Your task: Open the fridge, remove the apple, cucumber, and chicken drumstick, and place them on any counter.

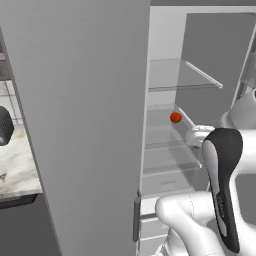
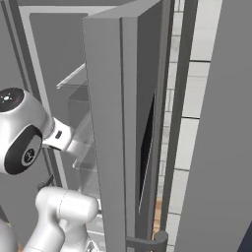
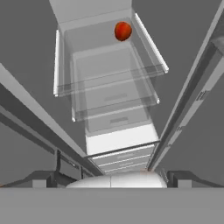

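The apple [image 1: 175,117] sits on a glass shelf [image 3: 109,78] inside the fridge [image 1: 165,40], toward the back of the shelf and near its right edge as the hand view looks in [image 3: 123,31]. It rests alone there, with nothing touching it; no cucumber or chicken drumstick can be made out in these views, so they may lie on other shelves or behind the doors. The fridge stands open, which is why the white interior, the stacked glass shelves and the drawers [image 3: 120,140] below the apple are exposed to the arm.

The pincer [image 3: 112,177] hovers outside the fridge, in front of and well apart from the apple, with its fingers spread wide and nothing between them. That suits an approach: the jaws look ready to go around the round fruit once the hand comes in over the shelf.

Around the apple, the shelf above it [image 1: 185,75] limits room overhead, so the reach probably has to come in fairly level between the two shelves. The open left door [image 1: 85,125] rises broad and grey to the left of the apple, and the right door [image 2: 120,123] stands edge-on beside the arm; both narrow the opening. Beyond the left door, a stretch of the marble counter [image 1: 17,165] shows, a likely place to set things down.
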Controlling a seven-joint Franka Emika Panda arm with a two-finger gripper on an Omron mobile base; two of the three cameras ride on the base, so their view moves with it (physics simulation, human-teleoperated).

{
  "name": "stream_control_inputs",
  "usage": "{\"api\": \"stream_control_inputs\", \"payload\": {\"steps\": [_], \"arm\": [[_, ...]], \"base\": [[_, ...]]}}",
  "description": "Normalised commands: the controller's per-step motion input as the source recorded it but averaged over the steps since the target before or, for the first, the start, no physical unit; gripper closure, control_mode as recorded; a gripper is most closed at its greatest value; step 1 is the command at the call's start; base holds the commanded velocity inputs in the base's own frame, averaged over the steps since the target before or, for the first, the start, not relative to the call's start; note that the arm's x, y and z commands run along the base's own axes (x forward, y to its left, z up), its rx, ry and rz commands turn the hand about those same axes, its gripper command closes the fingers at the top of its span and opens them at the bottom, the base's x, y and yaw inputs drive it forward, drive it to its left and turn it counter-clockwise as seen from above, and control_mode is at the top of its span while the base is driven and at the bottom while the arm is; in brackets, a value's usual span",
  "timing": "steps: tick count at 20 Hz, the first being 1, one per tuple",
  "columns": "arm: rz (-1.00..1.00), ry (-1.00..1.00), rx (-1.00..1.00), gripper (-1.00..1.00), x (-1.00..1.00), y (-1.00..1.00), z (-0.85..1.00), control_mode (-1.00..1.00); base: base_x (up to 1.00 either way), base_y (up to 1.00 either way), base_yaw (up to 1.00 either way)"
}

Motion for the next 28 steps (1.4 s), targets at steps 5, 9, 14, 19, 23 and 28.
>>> {"api": "stream_control_inputs", "payload": {"steps": [5,9,14,19,23,28], "arm": [[-0.24,0.06,0.00,-1.00,0.31,0.00,-0.22,-1.00],[-0.08,0.00,0.00,-1.00,0.51,0.00,-0.14,-1.00],[0.01,0.01,0.00,-1.00,0.67,-0.02,-0.19,-1.00],[0.03,0.00,0.00,-1.00,0.64,0.00,-0.26,-1.00],[0.00,0.00,0.00,-1.00,0.62,-0.02,-0.27,-1.00],[0.00,0.00,0.00,-1.00,0.49,-0.18,-0.31,-1.00]], "base": [[0.00,0.00,0.00],[0.00,0.00,0.00],[0.00,0.00,0.00],[0.00,0.00,0.00],[0.00,0.00,0.00],[0.00,0.00,0.00]]}}
